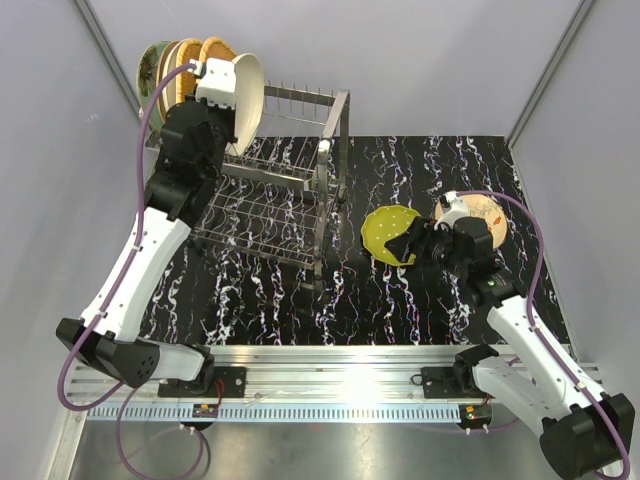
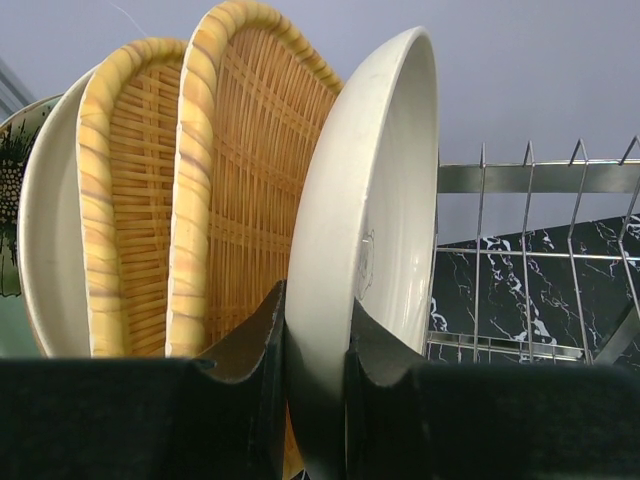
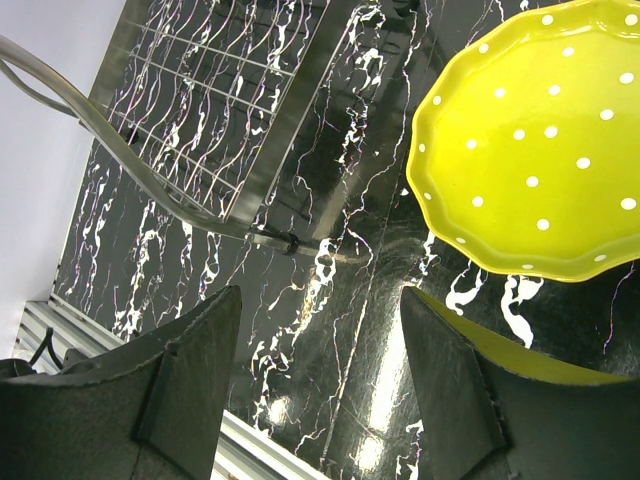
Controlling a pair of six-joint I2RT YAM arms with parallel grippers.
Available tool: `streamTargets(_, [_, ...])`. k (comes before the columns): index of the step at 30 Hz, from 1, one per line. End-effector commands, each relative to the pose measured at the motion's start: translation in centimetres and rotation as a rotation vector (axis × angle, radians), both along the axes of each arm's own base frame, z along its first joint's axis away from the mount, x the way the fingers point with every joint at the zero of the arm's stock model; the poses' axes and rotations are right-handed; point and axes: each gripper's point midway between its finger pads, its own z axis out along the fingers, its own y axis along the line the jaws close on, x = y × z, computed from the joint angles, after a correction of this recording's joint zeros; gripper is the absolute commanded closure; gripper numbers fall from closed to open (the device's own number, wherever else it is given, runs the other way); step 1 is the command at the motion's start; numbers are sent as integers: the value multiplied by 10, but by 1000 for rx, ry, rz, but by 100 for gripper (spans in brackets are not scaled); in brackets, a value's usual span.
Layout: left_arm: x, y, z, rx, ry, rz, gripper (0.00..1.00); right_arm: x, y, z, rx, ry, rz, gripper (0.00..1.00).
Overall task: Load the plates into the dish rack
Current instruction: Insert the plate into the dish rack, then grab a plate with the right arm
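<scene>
My left gripper (image 2: 318, 330) is shut on the lower rim of a cream plate (image 2: 370, 200), held upright on edge over the left end of the dish rack (image 1: 270, 215). Beside it two orange wicker plates (image 2: 250, 170) stand in the rack's top prongs, then another pale plate (image 2: 50, 250) and a green flowered one (image 2: 8, 200). In the top view the held cream plate (image 1: 245, 100) is just right of the wicker plates (image 1: 205, 55). My right gripper (image 3: 320, 295) is open well above the table, its right finger at the edge of the lime dotted plate (image 3: 540, 150).
A beige floral plate (image 1: 485, 215) lies on the black marbled mat (image 1: 380, 300) behind the right wrist. The rack's top rail (image 2: 540, 178) has bare prongs to the right of the held plate. The rack's looped end handle (image 3: 120, 170) is near the right gripper.
</scene>
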Motion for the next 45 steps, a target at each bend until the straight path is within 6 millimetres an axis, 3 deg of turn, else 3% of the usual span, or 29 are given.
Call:
streamTargets(1, [-12, 30, 1, 17, 12, 122, 85, 7, -2, 8, -2, -46, -16, 27])
streamTargets(3, [-13, 31, 2, 7, 8, 128, 75, 7, -2, 9, -1, -48, -16, 27])
streamTargets(5, [-13, 30, 2, 5, 8, 122, 75, 7, -2, 8, -2, -47, -17, 27])
streamTargets(7, [-14, 30, 5, 2, 4, 121, 64, 6, -2, 7, -3, -44, -16, 27])
streamTargets(9, [-15, 30, 7, -1, 0, 121, 62, 7, -2, 9, -3, -49, -16, 27])
streamTargets(12, [-15, 30, 9, 0, -4, 121, 42, 6, -3, 8, -2, -45, -19, 26])
streamTargets(23, [-22, 21, 23, -73, -38, 64, 32, 6, -3, 7, -1, -44, -18, 26])
streamTargets(26, [-28, 17, 33, -107, -69, 32, 24, 5, -2, 8, 0, -45, -17, 26])
streamTargets(36, [-47, -1, 64, -224, -141, -94, 23, 5, -2, 10, 5, -51, -14, 26])
streamTargets(41, [-59, 5, 81, -230, -186, -89, 24, 4, -3, 11, 5, -56, -15, 26])
streamTargets(45, [-66, 12, 93, -216, -220, -71, 31, 4, -2, 11, 7, -55, -13, 26])
